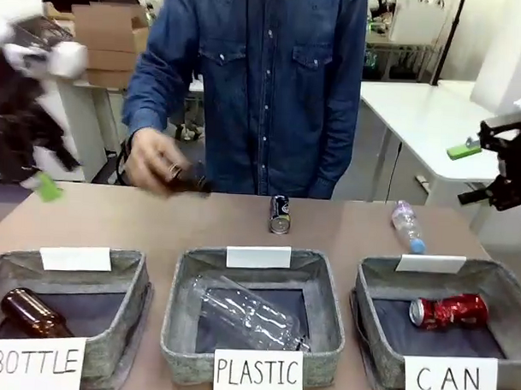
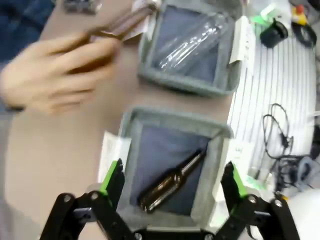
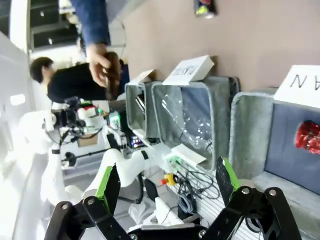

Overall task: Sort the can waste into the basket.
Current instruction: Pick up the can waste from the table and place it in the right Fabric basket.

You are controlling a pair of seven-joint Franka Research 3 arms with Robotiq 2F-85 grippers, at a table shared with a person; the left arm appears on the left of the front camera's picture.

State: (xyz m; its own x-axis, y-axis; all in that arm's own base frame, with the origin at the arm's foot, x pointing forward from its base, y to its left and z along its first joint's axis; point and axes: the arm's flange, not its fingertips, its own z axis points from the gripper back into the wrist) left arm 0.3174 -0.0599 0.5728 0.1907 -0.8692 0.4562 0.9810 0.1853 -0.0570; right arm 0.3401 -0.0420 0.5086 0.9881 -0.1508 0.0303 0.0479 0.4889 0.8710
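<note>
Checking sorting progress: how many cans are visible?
2. The red can lies inside the CAN basket; the black can lies on the table beyond the PLASTIC basket. The person holds a dark item, too blurred to identify.

L bin (image 1: 142, 285) tag (image 1: 36, 364): "BOTTLE"; mid bin (image 1: 178, 303) tag (image 1: 258, 375): "PLASTIC"; basket (image 1: 366, 297) tag (image 1: 450, 381): "CAN".
</note>
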